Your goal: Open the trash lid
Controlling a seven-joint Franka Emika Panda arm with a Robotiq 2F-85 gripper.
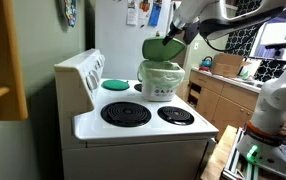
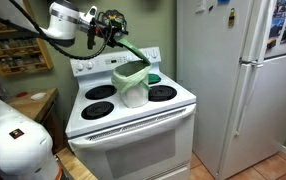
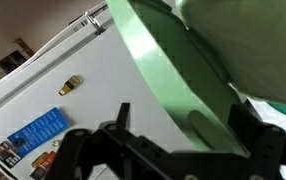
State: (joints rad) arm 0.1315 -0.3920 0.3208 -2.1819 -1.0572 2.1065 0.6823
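While the gripper (image 1: 175, 38) has its jaws wide open at the far edge of the lid (image 1: 161, 48), the lid is tilted open on the trash (image 1: 163, 78) on the stove (image 1: 143, 125), its low edge at the rim.

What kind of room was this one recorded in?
A home kitchen, most likely: a white electric stove with coil burners, a white refrigerator beside it, and wooden cabinets under a cluttered counter.
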